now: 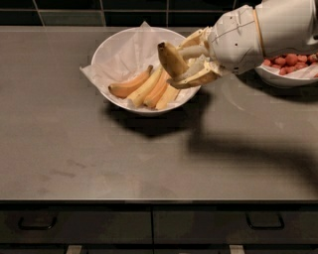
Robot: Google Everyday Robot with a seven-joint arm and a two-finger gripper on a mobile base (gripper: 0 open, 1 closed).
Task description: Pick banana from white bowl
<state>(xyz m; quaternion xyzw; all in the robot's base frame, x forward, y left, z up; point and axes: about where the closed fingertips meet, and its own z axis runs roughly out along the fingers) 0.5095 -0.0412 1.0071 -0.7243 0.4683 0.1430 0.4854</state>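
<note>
Kitchen is indicated by grey counter [74,149] w/ drawers [74,225] below, tiled backsplash [64,15]; gripper [191,64] is held over white bowl [144,108], banana [170,58] clamped.

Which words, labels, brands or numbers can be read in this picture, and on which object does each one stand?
There are none to read.
No text shows on the white bowl, the other bananas, the strawberry bowl, the counter or the drawers.
The gripper, holding the banana above the white bowl's right side, shows no marking either.

Strawberry bowl [283,80] far right, grey countertop [99,158], dark drawers [74,225] below
</note>
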